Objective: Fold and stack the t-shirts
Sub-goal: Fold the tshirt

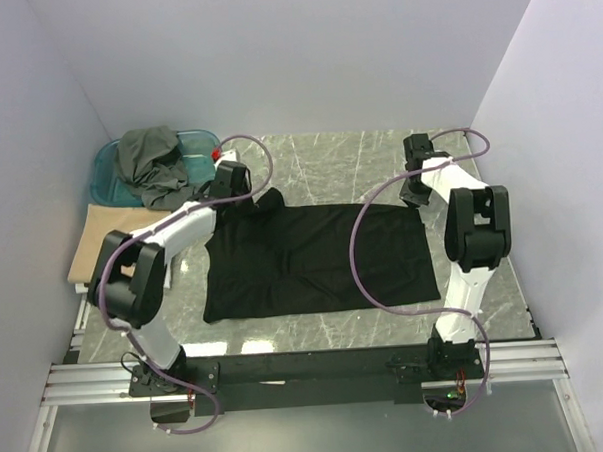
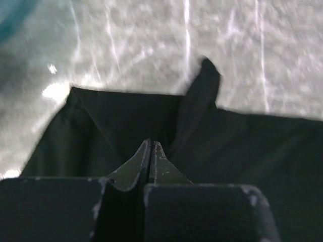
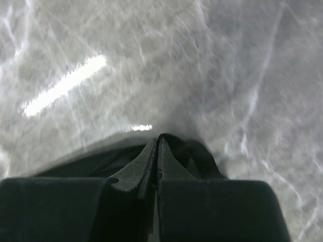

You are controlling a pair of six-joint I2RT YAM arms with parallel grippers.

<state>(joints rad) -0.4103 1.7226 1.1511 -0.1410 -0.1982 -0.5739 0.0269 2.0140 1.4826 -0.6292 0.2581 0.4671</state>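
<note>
Across the middle of the marble table [image 1: 329, 165] I see the black t-shirt [image 1: 313, 261] spread nearly flat, its long side running left to right. My left gripper [image 1: 238, 189] is at the shirt's far left corner, jaws clenched on a pinch of black cloth that bunches up just beside it. My right gripper [image 1: 414, 193] sits at the far right corner, and its wrist view shows the jaws pressed together with the shirt's dark edge caught between the tips. Off to the far left, the dark grey-olive t-shirt [image 1: 150, 158] lies crumpled in and over the teal tub [image 1: 107, 164]. Nearer me, the tan t-shirt [image 1: 94, 245] lies flat by the left wall.
</note>
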